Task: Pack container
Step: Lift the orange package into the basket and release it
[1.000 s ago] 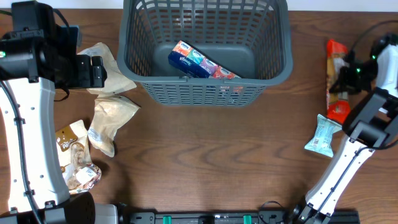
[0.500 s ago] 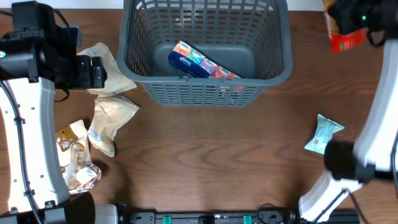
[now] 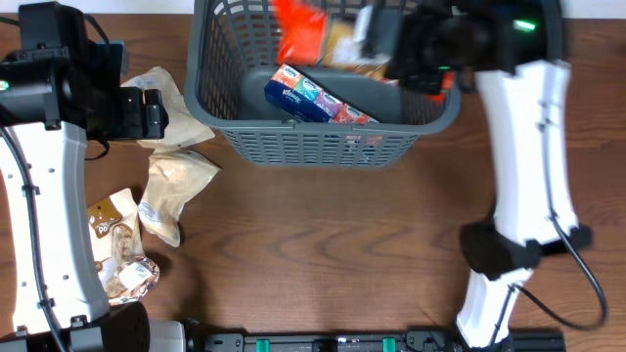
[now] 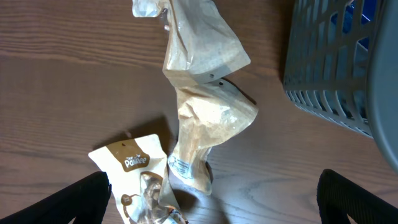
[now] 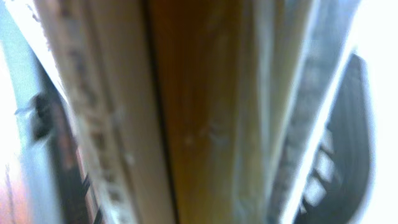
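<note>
The container (image 3: 445, 103) is a dark grey lattice basket at the top centre, with a blue tissue pack (image 3: 308, 96) lying on its floor. My right gripper (image 3: 380, 41) hangs over the basket's back half, shut on a long red-and-tan snack packet (image 3: 298, 31) that is motion-blurred. In the right wrist view the packet (image 5: 186, 112) fills the frame and hides the fingers. My left gripper (image 3: 159, 114) stands open left of the basket, above tan pouches (image 4: 208, 115). Its fingertips (image 4: 87, 199) are wide apart with nothing between them.
Two tan pouches (image 3: 176, 181) and a brown-and-white snack packet (image 3: 117, 244) lie on the wooden table to the left. The basket's wall (image 4: 329, 68) is close on the left gripper's right. The right arm (image 3: 523, 166) crosses the table's right side.
The right arm has swung from the far right edge to over the basket, carrying the red-and-tan packet with it. The left arm has not moved.
</note>
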Robot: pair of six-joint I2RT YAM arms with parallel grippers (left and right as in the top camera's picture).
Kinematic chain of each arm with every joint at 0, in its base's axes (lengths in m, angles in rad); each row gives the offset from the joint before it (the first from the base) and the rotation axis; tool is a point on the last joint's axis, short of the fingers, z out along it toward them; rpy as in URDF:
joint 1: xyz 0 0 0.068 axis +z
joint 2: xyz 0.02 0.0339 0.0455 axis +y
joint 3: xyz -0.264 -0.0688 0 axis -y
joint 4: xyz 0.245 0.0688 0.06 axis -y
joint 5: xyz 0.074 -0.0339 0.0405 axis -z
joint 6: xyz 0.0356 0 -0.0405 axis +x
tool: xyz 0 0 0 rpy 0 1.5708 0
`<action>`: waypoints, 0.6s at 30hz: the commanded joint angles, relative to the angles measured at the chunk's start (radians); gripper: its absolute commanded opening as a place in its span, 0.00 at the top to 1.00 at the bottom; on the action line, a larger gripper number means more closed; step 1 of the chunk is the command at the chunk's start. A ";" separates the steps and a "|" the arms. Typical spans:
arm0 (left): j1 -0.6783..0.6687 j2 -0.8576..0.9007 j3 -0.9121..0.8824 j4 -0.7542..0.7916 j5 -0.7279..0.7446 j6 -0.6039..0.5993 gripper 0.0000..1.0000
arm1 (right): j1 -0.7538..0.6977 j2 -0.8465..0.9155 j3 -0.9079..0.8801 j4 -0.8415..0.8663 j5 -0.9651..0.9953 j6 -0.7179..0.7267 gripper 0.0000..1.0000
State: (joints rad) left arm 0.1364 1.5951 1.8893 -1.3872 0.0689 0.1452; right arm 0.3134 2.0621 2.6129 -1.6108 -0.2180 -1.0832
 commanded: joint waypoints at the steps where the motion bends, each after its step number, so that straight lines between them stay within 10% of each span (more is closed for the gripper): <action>1: 0.002 -0.010 0.006 -0.003 0.003 -0.012 0.05 | 0.043 0.048 0.016 0.016 -0.029 -0.105 0.99; 14: 0.002 -0.010 0.006 -0.003 0.003 -0.013 0.05 | 0.069 0.301 0.016 -0.019 -0.014 -0.091 0.94; 18: 0.002 -0.010 0.006 -0.003 0.003 -0.013 0.05 | 0.062 0.290 0.018 0.007 0.019 -0.036 0.52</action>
State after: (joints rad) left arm 0.1364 1.5951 1.8893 -1.3869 0.0685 0.1452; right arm 0.3817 2.4069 2.6045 -1.6222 -0.1810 -1.1614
